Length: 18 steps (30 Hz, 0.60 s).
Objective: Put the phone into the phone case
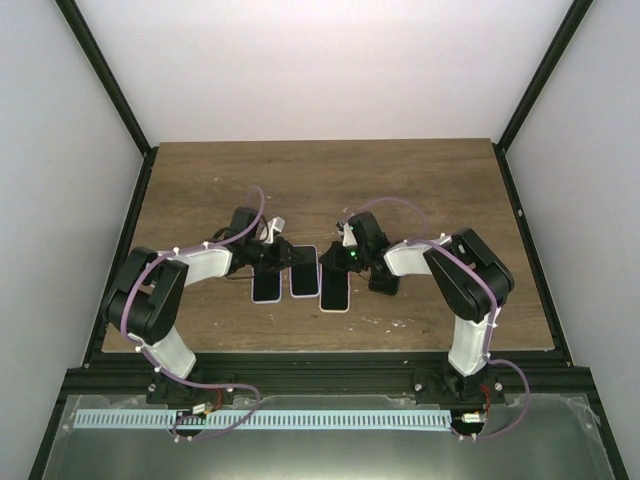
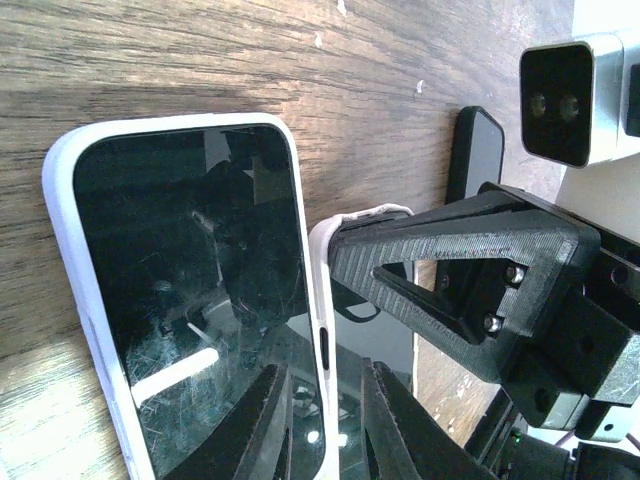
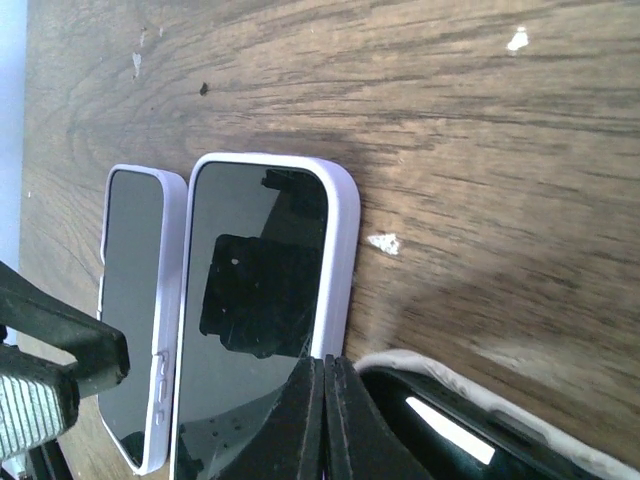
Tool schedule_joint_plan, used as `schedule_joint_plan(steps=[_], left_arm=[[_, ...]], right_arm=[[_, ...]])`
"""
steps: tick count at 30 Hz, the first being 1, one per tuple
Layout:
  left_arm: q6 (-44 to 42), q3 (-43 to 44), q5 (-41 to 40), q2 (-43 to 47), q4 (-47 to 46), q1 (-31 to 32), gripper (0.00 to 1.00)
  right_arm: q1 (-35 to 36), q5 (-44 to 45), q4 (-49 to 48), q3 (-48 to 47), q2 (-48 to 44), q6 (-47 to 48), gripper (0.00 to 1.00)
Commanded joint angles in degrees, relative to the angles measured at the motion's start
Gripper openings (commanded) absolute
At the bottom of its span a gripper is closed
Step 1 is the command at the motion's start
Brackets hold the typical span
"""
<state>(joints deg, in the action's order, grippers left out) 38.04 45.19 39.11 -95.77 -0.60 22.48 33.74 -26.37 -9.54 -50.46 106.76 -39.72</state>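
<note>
- Four phones lie screen-up, side by side on the tabletop (image 1: 420, 190), between the two hands.
- Second phone (image 2: 190, 300) from left sits in a white case (image 2: 60, 158).
- Left hand (image 2: 325, 378): fingers narrowly parted above that case's side edge; not pinching it.
- Right hand (image 3: 322, 400): fully closed, empty, tip over the white-edged third phone (image 3: 255, 300).
- Right phone (image 1: 335, 287) lies just beside.

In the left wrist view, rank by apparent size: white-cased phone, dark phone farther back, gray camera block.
1. white-cased phone, nearest the lens.
2. camera block.
3. dark phone, partly hidden and farther, so uncertain.
</note>
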Motion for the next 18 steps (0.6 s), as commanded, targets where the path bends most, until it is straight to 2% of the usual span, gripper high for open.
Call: schedule_joint_plan(steps=[1, 6, 9, 14, 18], left_arm=[[-1.7, 0.6, -0.1, 0.6, 1.4, -0.2, 0.22], [-2.3, 0.8, -1.4, 3.2, 3.8, -0.3, 0.23], [-2.3, 1.0, -2.5, 5.7, 5.4, -0.4, 0.26], [-4.4, 2.9, -5.3, 10.5, 10.9, -0.9, 0.36], [-6.8, 5.1, -8.3, 15.3, 17.0, -1.4, 0.44]], right_arm=[[-0.3, 9.0, 11.4, 4.3, 6.2, 0.6, 0.01], [-2.3, 10.5, 11.4, 5.8, 2.8, 1.8, 0.01], [-3.3, 12.1, 12.0, 4.7, -1.5, 4.0, 0.01], [-4.8, 14.2, 18.1, -2.9, -4.4, 7.6, 0.01], [-4.9, 16.2, 20.2, -4.6, -8.7, 9.4, 0.04]])
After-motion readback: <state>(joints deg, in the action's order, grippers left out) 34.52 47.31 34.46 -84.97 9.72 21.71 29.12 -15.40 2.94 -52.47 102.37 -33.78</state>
